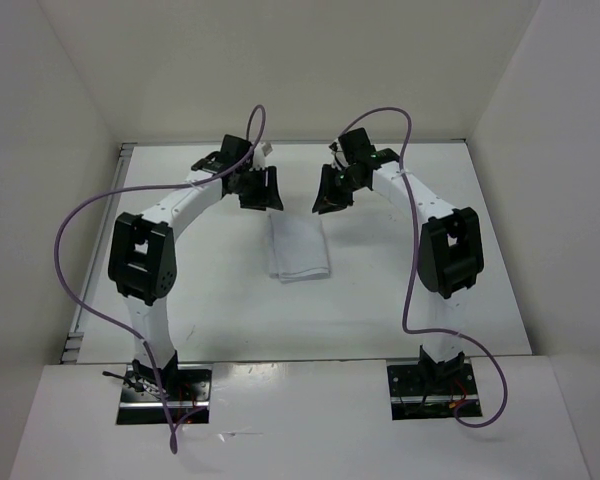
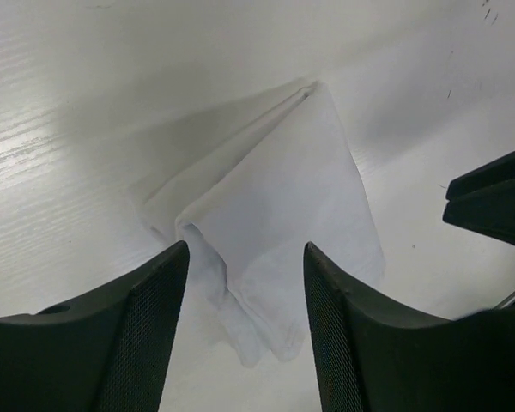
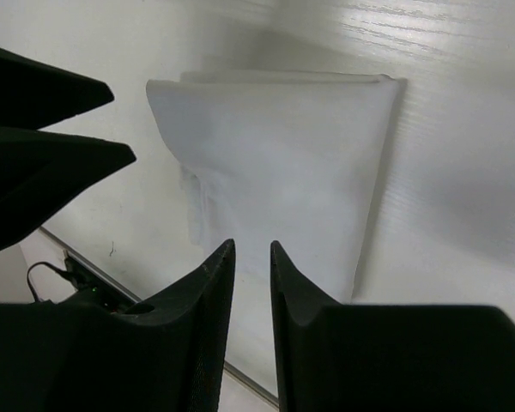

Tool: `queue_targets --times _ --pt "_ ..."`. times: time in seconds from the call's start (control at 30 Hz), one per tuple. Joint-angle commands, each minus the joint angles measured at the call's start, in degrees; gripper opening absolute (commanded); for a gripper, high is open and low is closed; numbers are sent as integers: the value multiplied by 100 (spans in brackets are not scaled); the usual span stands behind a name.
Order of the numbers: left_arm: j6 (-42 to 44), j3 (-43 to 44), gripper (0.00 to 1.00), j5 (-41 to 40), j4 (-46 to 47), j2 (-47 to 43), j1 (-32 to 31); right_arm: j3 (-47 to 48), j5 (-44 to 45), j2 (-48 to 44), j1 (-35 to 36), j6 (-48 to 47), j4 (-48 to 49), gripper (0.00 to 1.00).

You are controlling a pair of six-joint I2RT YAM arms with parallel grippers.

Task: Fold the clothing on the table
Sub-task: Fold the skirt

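Surface: flat matte white metal-rimmed rectangular tabletop (image 1: pixel 230 315), one item carried.
A small thin white fabric piece (image 1: pixel 298 248) is laid flat near mid-table, folded into a rough rectangle; stacked layers are seen along one edge, faint creases on top.

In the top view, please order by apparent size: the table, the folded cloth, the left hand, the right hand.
1. table
2. folded cloth
3. left hand and right hand: they look alike, so unranked.
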Motion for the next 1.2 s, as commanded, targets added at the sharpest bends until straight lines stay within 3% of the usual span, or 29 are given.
queue_targets --times 0.0,0.3,0.67,0.83,0.97,1.03,1.17 --pt "29 -250 64 -106 185 -247 -13 31 -64 70 6 -127 -12 28" --pt "-76 -453 64 43 238 -185 -13 31 -125 70 6 -179 -65 28" --pt "-445 -769 51 685 818 113 -75 -135 -125 70 6 -232 -118 28" --pt "-516 -822 37 739 1012 420 -75 -250 -125 -44 6 -232 -66 28" --pt "-393 -682 5 634 863 544 -75 -303 -178 -158 6 -232 -65 28" --pt "-332 -681 0 633 810 273 -75 -434 -178 -159 6 -232 -4 28" --pt "-147 -629 0 457 450 0 -75 -602 -327 -220 6 -179 102 30"
